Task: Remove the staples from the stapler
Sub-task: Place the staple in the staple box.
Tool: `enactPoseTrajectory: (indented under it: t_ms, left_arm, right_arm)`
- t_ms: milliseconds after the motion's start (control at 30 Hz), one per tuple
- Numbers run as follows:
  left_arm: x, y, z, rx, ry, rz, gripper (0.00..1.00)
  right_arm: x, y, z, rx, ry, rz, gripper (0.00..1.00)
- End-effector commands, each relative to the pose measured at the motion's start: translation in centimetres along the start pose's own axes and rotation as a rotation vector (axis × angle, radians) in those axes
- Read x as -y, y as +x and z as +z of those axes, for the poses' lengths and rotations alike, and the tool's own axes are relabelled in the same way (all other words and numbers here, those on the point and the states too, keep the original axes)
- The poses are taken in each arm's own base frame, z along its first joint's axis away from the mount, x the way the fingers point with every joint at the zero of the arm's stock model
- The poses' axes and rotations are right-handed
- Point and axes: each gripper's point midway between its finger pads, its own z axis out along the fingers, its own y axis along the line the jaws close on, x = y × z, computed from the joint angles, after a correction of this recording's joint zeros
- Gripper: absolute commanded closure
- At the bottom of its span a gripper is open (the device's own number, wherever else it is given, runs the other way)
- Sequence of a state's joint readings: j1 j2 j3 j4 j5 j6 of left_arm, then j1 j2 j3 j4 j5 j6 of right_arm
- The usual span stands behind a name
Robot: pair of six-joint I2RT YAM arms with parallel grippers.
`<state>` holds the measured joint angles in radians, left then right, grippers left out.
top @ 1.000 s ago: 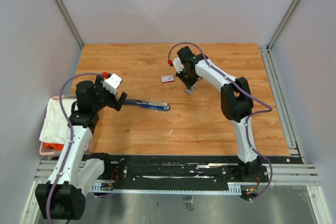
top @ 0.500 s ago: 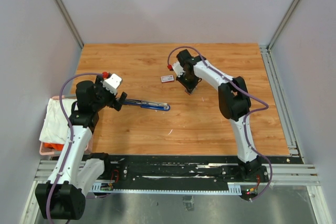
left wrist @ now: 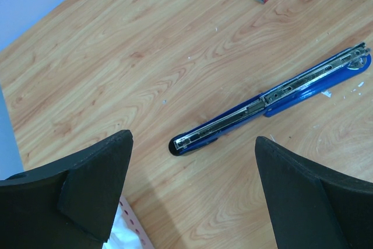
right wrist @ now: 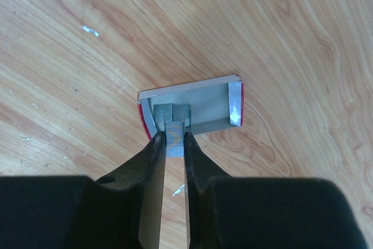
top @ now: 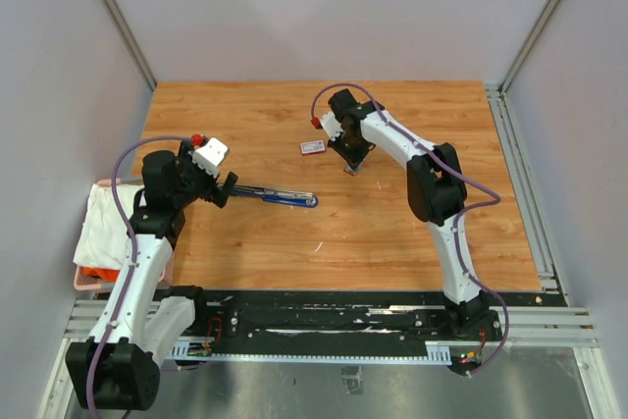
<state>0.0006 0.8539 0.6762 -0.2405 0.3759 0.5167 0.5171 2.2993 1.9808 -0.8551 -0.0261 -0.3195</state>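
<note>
- Wood-grain counter, orange-brown with small pale flecks, is boxed in by plain grey walls. Metal rails run along its near edge.
- Far left, a white cloth hangs over a pink basket at the counter's edge.
- Left tool hovers with its fingers spread wide, holding nothing — the near end of the stapler lies below the gap.
- That blue stapler lies flat on the wood, opened out in one long line with its metal channel facing up.
- A small red-and-white box sits further back, apart from the stapler.
- Right tool is pinched almost shut on the staples — a short grey bar. Its far end lies over a grey card tray with red sides, which rests on the counter near the box, to its right.
- The tool's black fingers sit on either side of the rest of the bar.
</note>
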Motion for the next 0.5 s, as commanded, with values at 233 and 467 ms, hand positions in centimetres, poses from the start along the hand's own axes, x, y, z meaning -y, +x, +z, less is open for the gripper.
enactPoseTrajectory:
  t_ms: [233, 467]
  left_arm:
    - [-0.2, 0.0, 0.2, 0.012, -0.001, 0.014, 0.02]
    - [-0.2, 0.0, 0.2, 0.013, -0.002, 0.014, 0.02]
  right_arm:
    - [-0.1, -0.2, 0.1, -0.032, 0.009, -0.053, 0.84]
    - [-0.8, 0.0, 0.5, -0.045, -0.005, -0.086, 0.83]
